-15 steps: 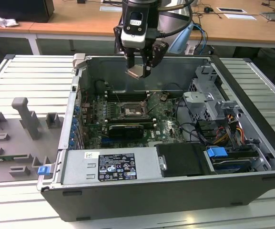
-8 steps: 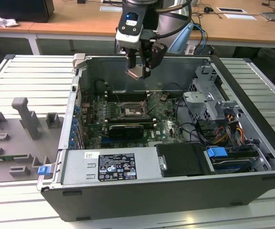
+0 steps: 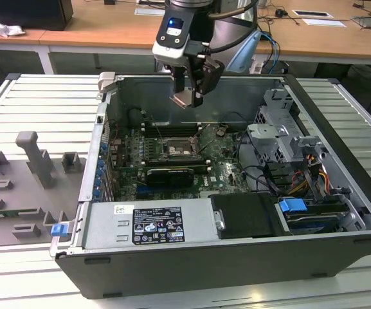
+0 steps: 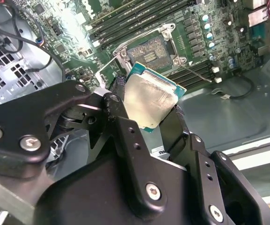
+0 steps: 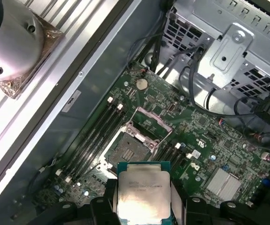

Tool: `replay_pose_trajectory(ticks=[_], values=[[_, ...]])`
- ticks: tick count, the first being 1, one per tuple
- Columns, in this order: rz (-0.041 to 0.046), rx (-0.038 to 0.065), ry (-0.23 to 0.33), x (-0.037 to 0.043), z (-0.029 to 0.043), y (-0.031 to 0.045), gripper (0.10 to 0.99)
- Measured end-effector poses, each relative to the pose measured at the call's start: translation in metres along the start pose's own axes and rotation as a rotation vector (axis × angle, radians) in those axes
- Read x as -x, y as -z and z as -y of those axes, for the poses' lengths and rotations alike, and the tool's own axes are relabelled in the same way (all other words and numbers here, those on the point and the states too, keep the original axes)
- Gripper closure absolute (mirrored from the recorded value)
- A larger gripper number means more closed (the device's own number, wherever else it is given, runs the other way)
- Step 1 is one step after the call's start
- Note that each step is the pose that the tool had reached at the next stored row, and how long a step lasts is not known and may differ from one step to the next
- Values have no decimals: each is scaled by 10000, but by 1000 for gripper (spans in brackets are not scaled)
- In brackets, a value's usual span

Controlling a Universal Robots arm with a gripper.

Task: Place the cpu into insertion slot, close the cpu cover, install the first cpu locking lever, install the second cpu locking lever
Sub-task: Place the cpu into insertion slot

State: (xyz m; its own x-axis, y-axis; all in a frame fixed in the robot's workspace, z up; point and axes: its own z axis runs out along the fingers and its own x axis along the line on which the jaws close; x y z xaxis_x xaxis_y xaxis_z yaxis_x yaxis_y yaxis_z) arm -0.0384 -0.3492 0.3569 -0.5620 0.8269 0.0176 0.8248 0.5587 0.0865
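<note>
- Exterior view's left: grey fixtures [image 3: 36, 159] stand on the slatted table [image 3: 18, 96], just beside the open computer case [image 3: 191, 270].
- Front of the case: the power supply [image 3: 148, 224] lies along the near wall with its label facing up.
- Centre: the pincer [image 3: 189, 95] hangs above the green motherboard, apart from it and pointing down into the case.
- Pincer state: the fingers [image 4: 120, 119] are closed on the cpu [image 4: 149, 99] — the chip is gripped by two opposite edges. It is tilted, and its pale metal top is visible in both wrist views.
- Location of the cpu: in the air above the insertion slot [image 5: 134, 149], not touching it.
- Insertion slot: nothing is seated in it and its contact field is exposed. It sits on the board between banks of long black memory slots [image 5: 95, 136].
- The cpu cover [image 5: 153, 120] is swung open — in the first wrist view it stands raised at one edge of the slot.
- Exterior view's right: a silver drive cage [image 3: 276, 138] occupies that end of the case, with cables near it.
</note>
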Motion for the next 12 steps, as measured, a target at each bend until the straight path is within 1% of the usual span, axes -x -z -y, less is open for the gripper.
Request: replay_pose_trajectory(ticks=[12], values=[[95, 21, -1105, 0, 2, -27, 545]])
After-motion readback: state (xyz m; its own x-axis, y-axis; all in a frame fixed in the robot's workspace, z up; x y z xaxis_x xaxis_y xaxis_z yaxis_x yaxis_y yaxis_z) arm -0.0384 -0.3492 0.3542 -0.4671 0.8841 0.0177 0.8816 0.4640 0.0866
